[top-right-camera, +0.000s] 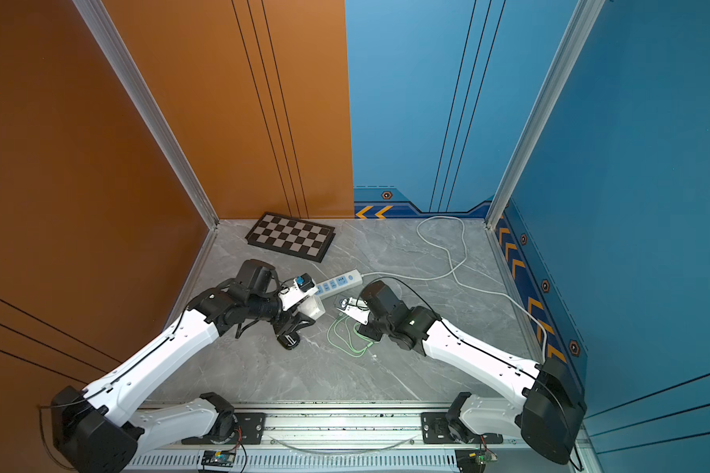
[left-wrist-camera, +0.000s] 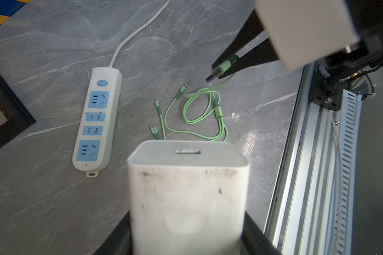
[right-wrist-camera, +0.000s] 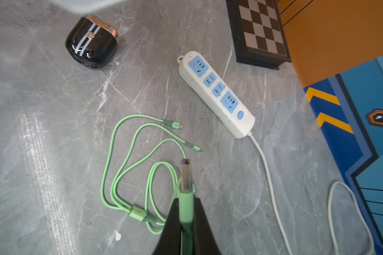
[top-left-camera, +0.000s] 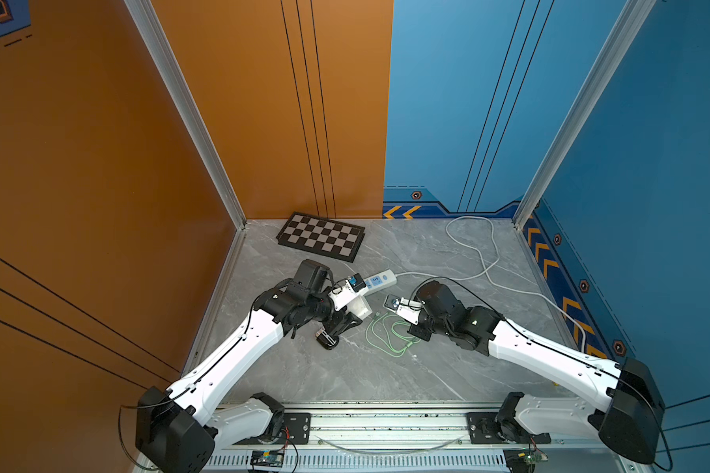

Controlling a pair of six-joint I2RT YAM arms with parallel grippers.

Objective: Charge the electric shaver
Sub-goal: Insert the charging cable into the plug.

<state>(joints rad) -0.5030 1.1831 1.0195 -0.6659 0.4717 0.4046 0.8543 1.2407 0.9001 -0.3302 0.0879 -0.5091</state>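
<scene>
The electric shaver point(right-wrist-camera: 91, 42), glossy black with silver stripes, lies alone on the grey table, and both top views show it point(top-left-camera: 328, 340) just below my left arm's wrist. My left gripper point(left-wrist-camera: 187, 218) is shut on a white charger block point(left-wrist-camera: 187, 189), held above the table with its USB port point(left-wrist-camera: 188, 151) facing away from the wrist. My right gripper point(right-wrist-camera: 186, 205) is shut on the green cable's USB plug point(right-wrist-camera: 185, 174), whose metal tip sticks out past the fingers. The rest of the green cable point(right-wrist-camera: 128, 167) lies looped on the table between the arms.
A white-and-blue power strip point(left-wrist-camera: 97, 119) lies beyond the grippers, and its white cord point(top-left-camera: 484, 262) runs to the back right. A chessboard point(top-left-camera: 321, 236) lies at the back left corner. An aluminium rail point(top-left-camera: 386, 426) runs along the table's front edge.
</scene>
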